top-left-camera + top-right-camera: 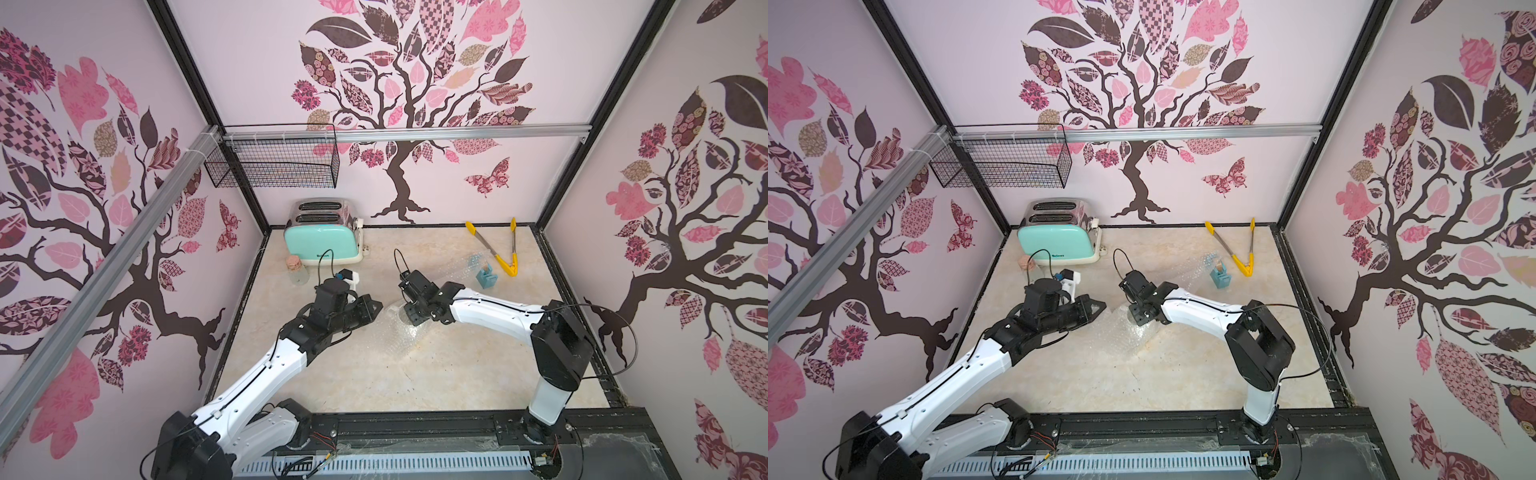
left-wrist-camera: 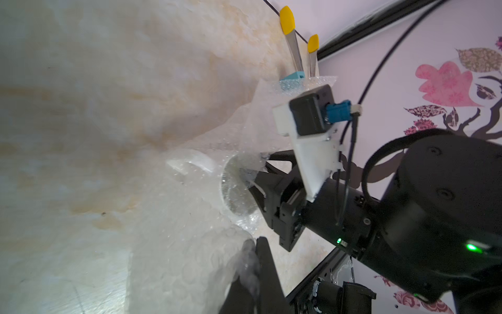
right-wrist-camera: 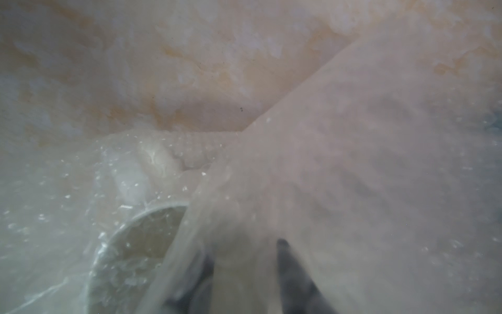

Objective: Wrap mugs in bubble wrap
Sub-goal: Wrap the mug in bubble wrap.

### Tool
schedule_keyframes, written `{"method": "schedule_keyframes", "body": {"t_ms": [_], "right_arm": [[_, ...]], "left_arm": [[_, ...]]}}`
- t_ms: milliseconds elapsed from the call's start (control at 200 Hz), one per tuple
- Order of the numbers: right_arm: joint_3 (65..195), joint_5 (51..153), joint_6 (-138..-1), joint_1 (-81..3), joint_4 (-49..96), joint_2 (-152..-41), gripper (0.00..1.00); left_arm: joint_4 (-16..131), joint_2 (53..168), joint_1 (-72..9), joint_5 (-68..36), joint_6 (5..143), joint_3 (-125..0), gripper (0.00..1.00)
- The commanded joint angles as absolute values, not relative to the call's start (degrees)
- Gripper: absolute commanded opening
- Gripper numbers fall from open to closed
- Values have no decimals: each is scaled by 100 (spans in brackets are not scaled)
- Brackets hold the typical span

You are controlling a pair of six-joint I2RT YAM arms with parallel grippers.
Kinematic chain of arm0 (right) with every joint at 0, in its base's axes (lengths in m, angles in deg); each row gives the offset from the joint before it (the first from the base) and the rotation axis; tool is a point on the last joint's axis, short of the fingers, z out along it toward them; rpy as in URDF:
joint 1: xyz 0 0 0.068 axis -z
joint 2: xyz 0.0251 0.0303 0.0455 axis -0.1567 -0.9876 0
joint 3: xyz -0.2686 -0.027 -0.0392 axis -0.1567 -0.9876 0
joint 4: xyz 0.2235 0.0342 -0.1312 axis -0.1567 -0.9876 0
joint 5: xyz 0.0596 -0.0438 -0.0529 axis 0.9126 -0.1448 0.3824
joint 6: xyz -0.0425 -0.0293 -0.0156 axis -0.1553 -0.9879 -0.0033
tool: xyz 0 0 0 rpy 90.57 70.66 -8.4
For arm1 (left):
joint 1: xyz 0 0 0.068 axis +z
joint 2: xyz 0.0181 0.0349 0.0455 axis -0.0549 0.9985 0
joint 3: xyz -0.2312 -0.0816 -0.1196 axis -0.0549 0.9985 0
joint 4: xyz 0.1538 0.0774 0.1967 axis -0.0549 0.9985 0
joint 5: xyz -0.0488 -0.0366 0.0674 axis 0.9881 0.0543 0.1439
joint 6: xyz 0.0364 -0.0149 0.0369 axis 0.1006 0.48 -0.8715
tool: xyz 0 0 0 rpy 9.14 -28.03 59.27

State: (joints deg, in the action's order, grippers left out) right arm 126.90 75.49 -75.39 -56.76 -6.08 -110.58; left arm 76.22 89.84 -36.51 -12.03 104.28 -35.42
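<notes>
The marble-look tabletop [image 1: 374, 374] carries a crinkled sheet of bubble wrap [image 1: 399, 332] across its middle, reaching back toward the far right. A mint toaster [image 1: 322, 241] stands at the back left and yellow-tipped tongs [image 1: 494, 249] lie at the back right. The left tool [image 2: 259, 244] is clenched on an edge of the wrap. The right tool [image 3: 244, 250] sits under the sheet with its fingers apart; I cannot tell whether they grip anything. The white mug [image 2: 228, 174] lies on its side inside the wrap, mouth toward the right tool. A corked bottle [image 1: 298, 272] stands by the toaster and a blue tape dispenser [image 1: 486, 277] near the tongs.
</notes>
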Motion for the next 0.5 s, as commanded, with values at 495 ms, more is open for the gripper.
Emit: {"method": "schedule_keyframes", "body": {"t_ms": [495], "right_arm": [[12365, 9307, -6739, -5016, 57, -10356, 46]], "left_arm": [[4921, 10231, -4260, -1000, 11370, -3457, 0]]}}
